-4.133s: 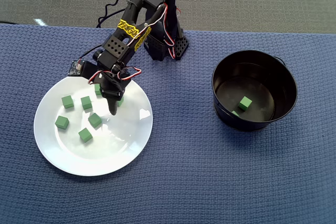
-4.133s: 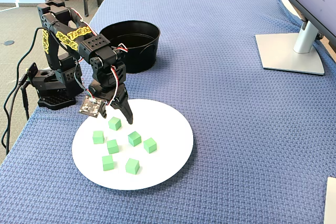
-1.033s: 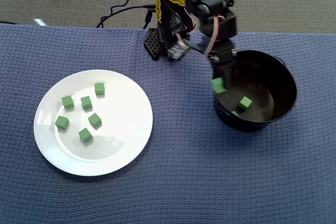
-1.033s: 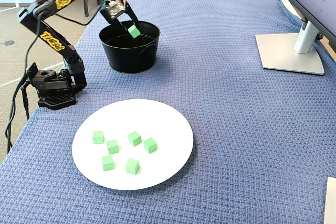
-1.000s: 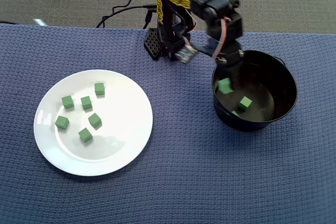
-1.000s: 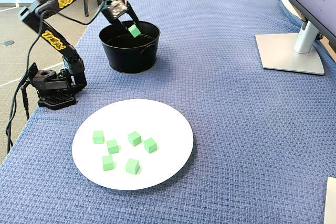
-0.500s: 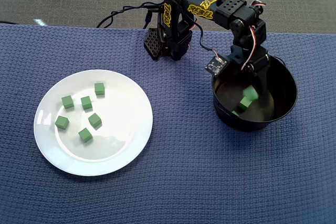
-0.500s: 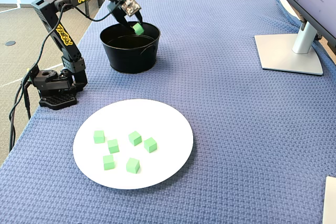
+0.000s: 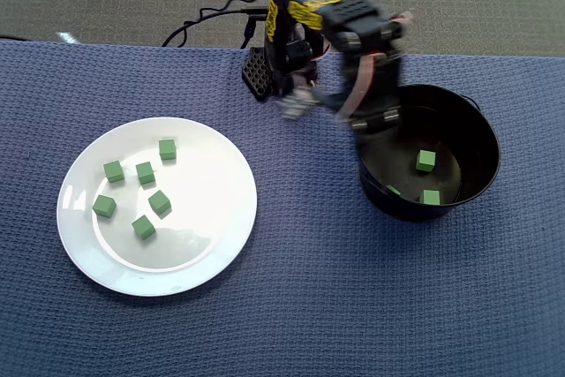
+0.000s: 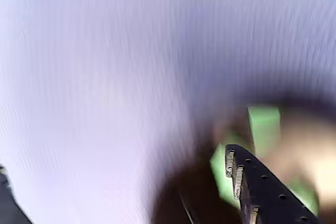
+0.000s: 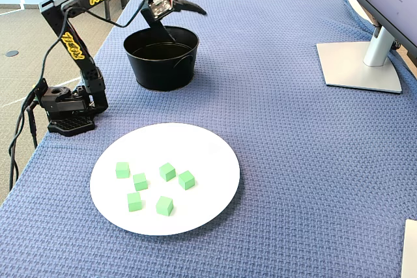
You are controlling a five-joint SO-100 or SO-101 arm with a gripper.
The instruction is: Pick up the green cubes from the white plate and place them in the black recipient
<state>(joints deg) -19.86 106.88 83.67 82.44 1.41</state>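
Over the black pot [image 11: 161, 64], fixed view: gripper [image 11: 186, 21] hangs above the rim, jaws spread wide, one finger [image 11: 189, 6] sticking out to the right and the other pointing down toward the pot mouth. Nothing between them. Arm is motion-blurred in the overhead view, gripper detail lost there.

Overhead view: pot [image 9: 481, 134] sits on the blue woven cloth [image 9: 353, 306], well right of the white plate [image 9: 221, 245]. Inside the pot, two green cubes clearly seen, one [image 9: 425, 161] near the middle of the floor and one [image 9: 430, 197] close to the near wall. A small green patch by the left inner wall may be a third; cannot tell.

Plate holds six green cubes [image 9: 146, 172] in a loose cluster on its left half, all apart from each other. Fixed view shows the same six [image 11: 167, 172] on the plate [image 11: 215, 154].

Wrist view heavily blurred: one dark finger [image 10: 262, 192] at lower right, green smears behind it.

Monitor stand [image 11: 361, 63] on the cloth at far right, fixed view.
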